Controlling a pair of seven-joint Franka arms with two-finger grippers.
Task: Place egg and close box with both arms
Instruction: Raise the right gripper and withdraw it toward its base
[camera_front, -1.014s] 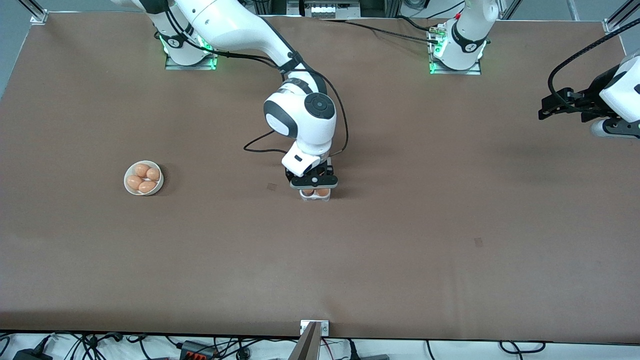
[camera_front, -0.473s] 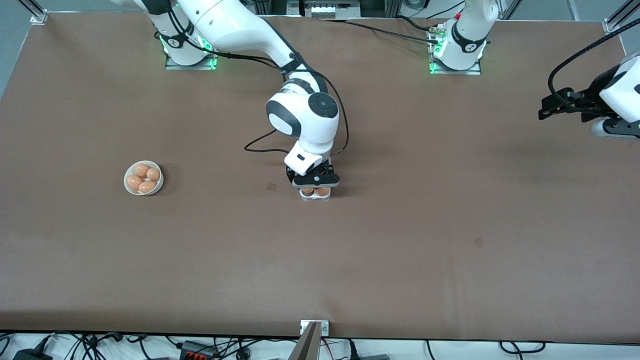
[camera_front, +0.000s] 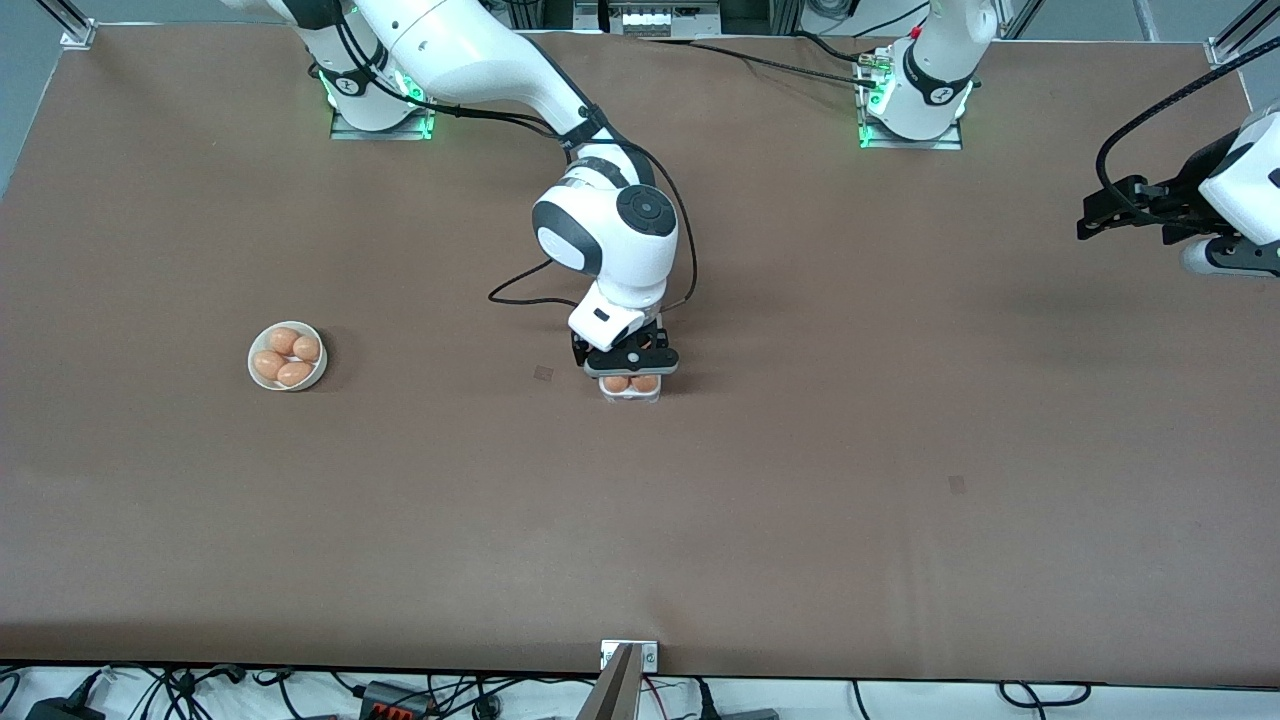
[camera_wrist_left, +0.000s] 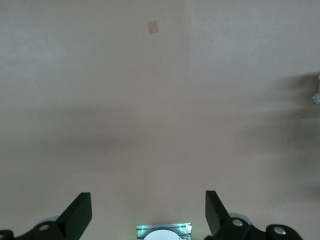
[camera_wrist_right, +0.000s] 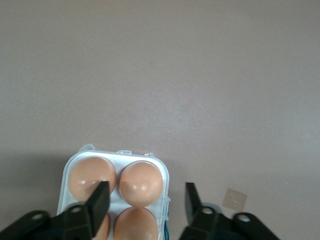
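Observation:
The box (camera_front: 630, 392), a small clear-plastic carton with a whitish tray, sits mid-table. In the right wrist view the box (camera_wrist_right: 75, 165) holds orange-brown eggs in its cells, among them two eggs (camera_wrist_right: 141, 182) between my fingers; the lid does not show. My right gripper (camera_front: 630, 372) hangs just above the box, open and empty (camera_wrist_right: 145, 200), one finger over the cells and one outside the box's edge. My left gripper (camera_front: 1092, 217) waits raised at the left arm's end of the table, open and empty (camera_wrist_left: 147, 212) over bare table.
A round white bowl (camera_front: 254, 372) with several more eggs stands toward the right arm's end of the table. The right arm's black cable (camera_front: 515, 290) loops above the table beside the wrist. The left arm's base plate (camera_wrist_left: 164, 231) shows in the left wrist view.
My right gripper has opened a little wider, so the eggs in the box show more. The left arm has not moved.

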